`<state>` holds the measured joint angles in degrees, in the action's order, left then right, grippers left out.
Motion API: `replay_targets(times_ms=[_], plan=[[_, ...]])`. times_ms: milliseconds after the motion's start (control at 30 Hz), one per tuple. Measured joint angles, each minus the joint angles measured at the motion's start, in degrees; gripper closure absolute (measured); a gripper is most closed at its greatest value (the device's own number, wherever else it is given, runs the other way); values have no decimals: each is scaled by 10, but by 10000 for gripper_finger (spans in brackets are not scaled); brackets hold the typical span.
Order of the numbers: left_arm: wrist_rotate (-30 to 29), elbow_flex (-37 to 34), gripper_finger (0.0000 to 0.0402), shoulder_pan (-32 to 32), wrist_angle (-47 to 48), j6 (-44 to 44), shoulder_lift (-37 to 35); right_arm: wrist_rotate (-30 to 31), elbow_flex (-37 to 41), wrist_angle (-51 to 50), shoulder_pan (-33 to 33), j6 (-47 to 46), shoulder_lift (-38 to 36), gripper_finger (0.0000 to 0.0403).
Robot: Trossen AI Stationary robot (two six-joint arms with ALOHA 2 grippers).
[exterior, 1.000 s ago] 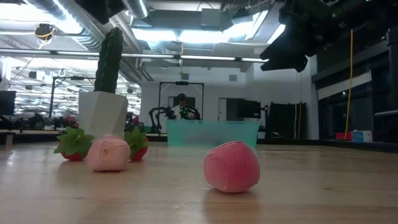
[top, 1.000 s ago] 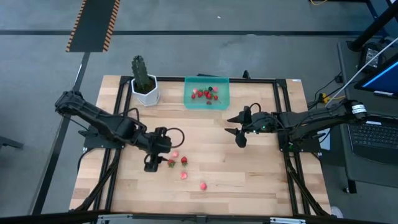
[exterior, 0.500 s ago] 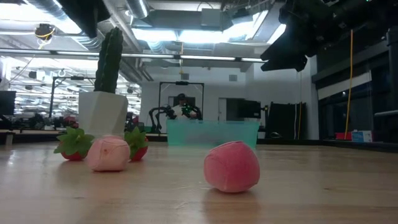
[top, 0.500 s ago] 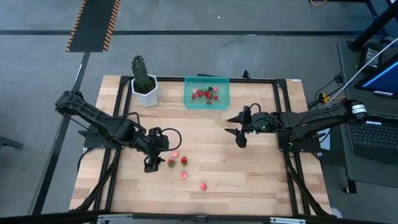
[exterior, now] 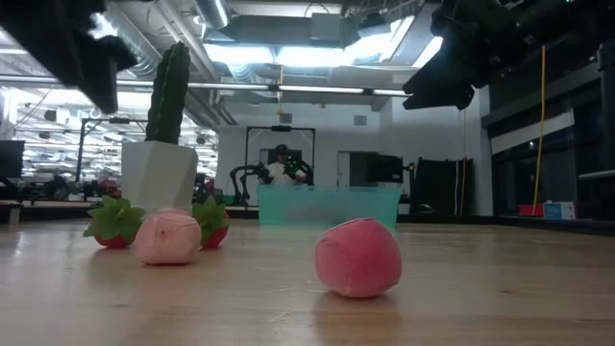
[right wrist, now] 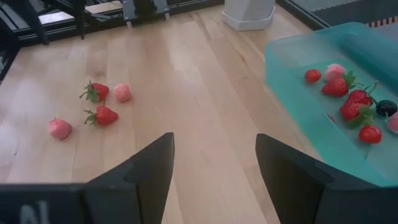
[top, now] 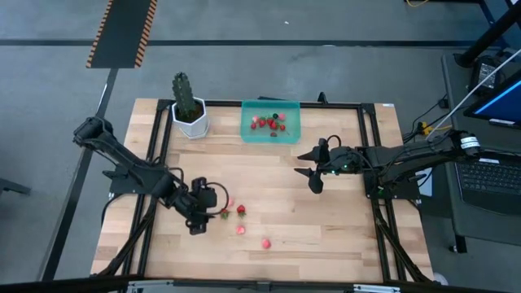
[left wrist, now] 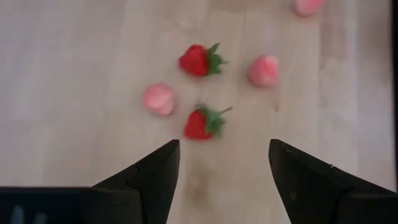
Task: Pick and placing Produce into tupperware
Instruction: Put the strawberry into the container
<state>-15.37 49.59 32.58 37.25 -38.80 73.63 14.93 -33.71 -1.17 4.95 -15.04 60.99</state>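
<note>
Now left gripper [left wrist: 219, 163] above strawberries [left wrist: 200, 123], jaws apart and empty.

Pale matt wood table [top: 326, 228] — translucent, smooth teal plastic tupperware [right wrist: 298, 62] — soft, cloth-like pink produce [exterior: 358, 257]

We count two grippers. Just ahead of the left gripper [left wrist: 221, 148] five loose pieces lie on the table [top: 326, 236]: two red strawberries [left wrist: 199, 124] with green tops and three pink pieces [left wrist: 159, 98]. Ahead of the right gripper [right wrist: 214, 138] and off to one side sits one tupperware [right wrist: 292, 56]. Inside it we make out about eight pieces: some five red berries [right wrist: 336, 87], two pink ones [right wrist: 336, 70] and one dark berry [right wrist: 386, 107], though the exact count there is hard to tell. Beyond it stand one cactus [top: 184, 94] and one white pot [top: 192, 123].
</note>
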Motion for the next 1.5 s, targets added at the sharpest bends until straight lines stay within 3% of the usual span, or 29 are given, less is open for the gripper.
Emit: replay_targets(times_ms=[133, 267, 533, 733, 933, 1500], plan=[[-4, -59, 165, 14, -116, -4, 0, 0, 0, 0, 0, -14, 0, 175], [-32, -87, 165, 24, -162, 43, 7, 0, 0, 0, 0, -13, 0, 175], [-93, -93, 165, 17, -224, 91, 111, 0, -1, -3, 0, -13, 0, 175], [-101, -93, 165, 18, -275, 149, 164, 0, -1, -5, 0, -12, 0, 175], [-109, -68, 170, 21, -276, 198, 172, 0, -1, -5, 0, -12, 0, 175], [-100, -67, 179, 23, -275, 199, 206, 0, -1, -7, 0, -12, 0, 175]])
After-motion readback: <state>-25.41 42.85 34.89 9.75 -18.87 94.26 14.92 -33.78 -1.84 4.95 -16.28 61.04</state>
